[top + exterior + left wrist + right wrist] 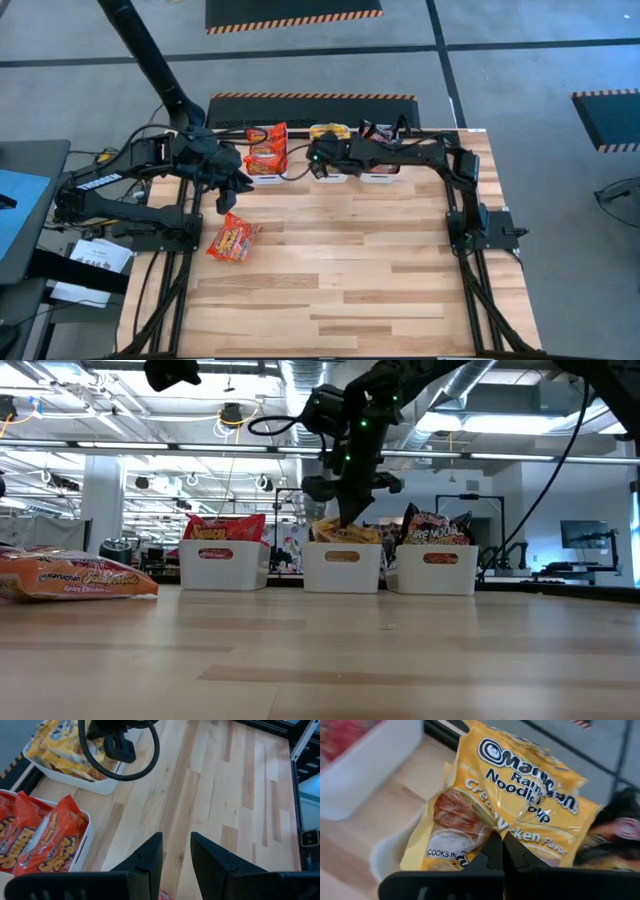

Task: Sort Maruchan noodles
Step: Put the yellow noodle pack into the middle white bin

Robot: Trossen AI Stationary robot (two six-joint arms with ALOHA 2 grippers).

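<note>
Three white trays stand in a row at the table's far edge. The left tray [262, 180] holds red Maruchan packets [266, 148], the middle tray [336, 181] yellow ones, and the right tray [380, 179] dark ones [436, 526]. One red packet [233, 241] lies flat on the table, near left. My left gripper [228, 200] hangs open and empty just beyond that packet, above the wood [176, 837]. My right gripper [319, 164] is over the middle tray, shut on a yellow packet [520, 805]. My right gripper pinches the yellow packet's wrapper between its two shut fingers, on the printed face near its lower middle [492, 827], where the film creases toward the fingertips. The fingers point down from above [345, 510]. The packet stands tilted, its lower part inside the middle tray [385, 855].
Bare wooden table spreads from the trays to the near edge. Black arm frames run along the table's left side [170, 270] and right side [470, 270]. A black cable loop [120, 750] from my right arm hangs over the middle tray.
</note>
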